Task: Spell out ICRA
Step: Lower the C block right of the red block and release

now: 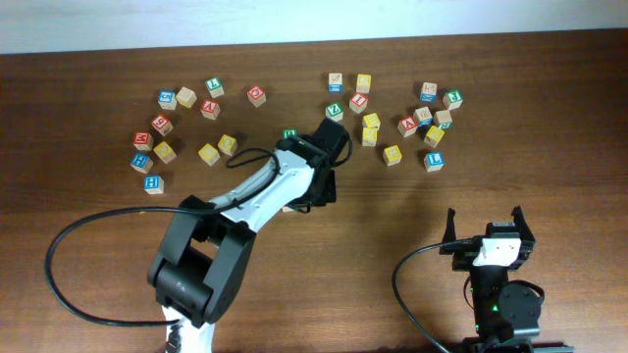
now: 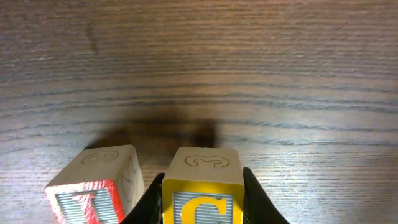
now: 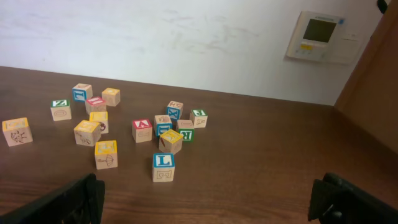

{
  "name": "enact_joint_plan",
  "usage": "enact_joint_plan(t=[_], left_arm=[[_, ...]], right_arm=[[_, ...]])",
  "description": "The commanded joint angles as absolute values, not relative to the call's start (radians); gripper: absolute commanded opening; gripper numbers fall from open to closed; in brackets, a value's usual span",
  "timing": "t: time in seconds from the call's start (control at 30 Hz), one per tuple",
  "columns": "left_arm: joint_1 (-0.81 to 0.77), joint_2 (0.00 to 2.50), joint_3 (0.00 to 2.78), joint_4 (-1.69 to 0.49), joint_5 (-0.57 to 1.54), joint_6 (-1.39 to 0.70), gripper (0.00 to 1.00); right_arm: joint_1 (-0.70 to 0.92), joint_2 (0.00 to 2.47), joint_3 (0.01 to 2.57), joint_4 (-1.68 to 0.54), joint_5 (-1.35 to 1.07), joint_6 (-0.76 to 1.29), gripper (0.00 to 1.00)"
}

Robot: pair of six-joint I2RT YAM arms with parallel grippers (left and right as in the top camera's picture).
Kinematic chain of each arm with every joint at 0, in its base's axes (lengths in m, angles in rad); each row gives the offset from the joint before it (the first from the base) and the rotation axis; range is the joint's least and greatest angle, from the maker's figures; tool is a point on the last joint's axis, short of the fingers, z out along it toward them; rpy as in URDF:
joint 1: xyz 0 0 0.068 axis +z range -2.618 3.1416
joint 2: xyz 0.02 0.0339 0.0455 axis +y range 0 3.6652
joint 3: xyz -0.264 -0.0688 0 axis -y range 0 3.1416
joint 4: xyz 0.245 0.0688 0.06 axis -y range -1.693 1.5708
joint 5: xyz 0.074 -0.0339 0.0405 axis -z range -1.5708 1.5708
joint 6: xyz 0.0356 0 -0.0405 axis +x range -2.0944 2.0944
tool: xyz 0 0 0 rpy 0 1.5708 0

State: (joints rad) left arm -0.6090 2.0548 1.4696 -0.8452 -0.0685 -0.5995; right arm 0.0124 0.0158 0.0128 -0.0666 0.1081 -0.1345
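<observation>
Left fingers (image 2: 260,202) pinch C cube (image 2: 202,186) — right fingers (image 3: 68,202) wide.

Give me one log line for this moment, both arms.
left gripper: shut on yellow C block | placement: beside red-framed block, gap between | right gripper: open, empty, away from blocks

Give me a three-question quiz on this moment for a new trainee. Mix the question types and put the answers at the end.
1. True or false: the right gripper stands open and empty.
2. Which letter shows on the yellow cube between the fingers of the left gripper? A) L B) C C) R
3. Fill in: in the left wrist view, the neighbouring cube to the left of the yellow one has a ___ face.
Key: 1 true; 2 B; 3 red.
</observation>
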Motion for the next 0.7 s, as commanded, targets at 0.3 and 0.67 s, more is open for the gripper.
enact_joint_plan(t=[0.3,0.67], left_arm=[[-0.616,2.053,1.457,-0.86,-0.102,-0.614,0.19],[-0.616,2.053,1.438,-0.864,-0.103,-0.614,0.2]], right_arm=[[0.005,0.008,0.006,-0.071,0.117,-0.134,0.98],[0.005,0.008,0.006,-0.071,0.117,-0.134,0.98]])
